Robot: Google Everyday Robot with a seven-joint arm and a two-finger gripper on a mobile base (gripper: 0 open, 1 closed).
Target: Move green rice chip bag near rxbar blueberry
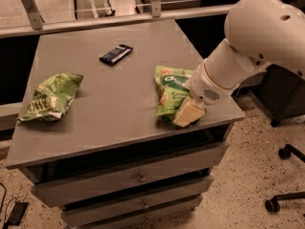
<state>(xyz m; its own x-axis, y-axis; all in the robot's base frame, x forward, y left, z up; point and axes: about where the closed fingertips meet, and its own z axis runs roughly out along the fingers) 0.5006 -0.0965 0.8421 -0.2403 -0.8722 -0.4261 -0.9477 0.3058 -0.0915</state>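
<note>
Grasping step, apparently: gripper [188,112] sits at light green "dang" snack pouch [169,86], centre-right; whether it is clamped, cannot tell. Next: secure it, carry upper-left beside small dark blue wrapped bar [116,54].

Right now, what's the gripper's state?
Gripper: down on the chip bag at the table front right corner; nearly closed; whether still closing cannot be told.

Crumpled green snack bag with yellowish block lettering [50,97], lying near the left edge of a grey flat-topped cabinet [109,125] with front drawers. Black office-chair castors [285,152] on speckled floor [243,185] at right. Pale metal rail [95,21] behind.
</note>
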